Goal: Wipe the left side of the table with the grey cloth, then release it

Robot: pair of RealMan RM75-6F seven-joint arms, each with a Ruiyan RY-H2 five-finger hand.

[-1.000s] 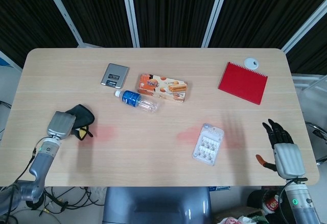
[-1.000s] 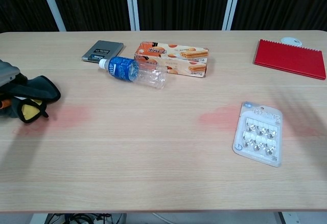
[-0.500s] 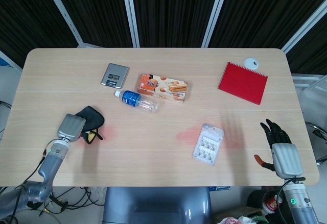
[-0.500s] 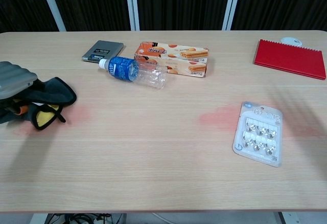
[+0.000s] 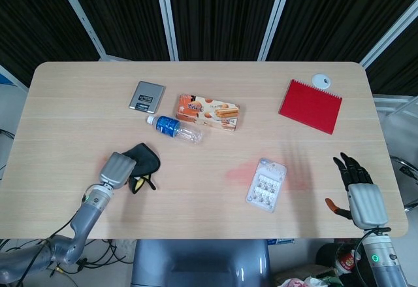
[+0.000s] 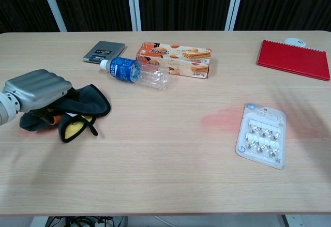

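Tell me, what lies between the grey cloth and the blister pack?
Only bare table, with a reddish stain beside the blister pack; nothing else before the grey cloth, in the head view.

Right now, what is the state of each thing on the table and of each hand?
grey cloth: crumpled, yellow side partly showing, under the left hand
left hand: pressing on the cloth
right hand: above the table's front right corner, fingers spread, holding nothing
bottle: lying on its side, cap on
snack box: closed, lying flat
red notebook: closed, flat
blister pack: flat on the table
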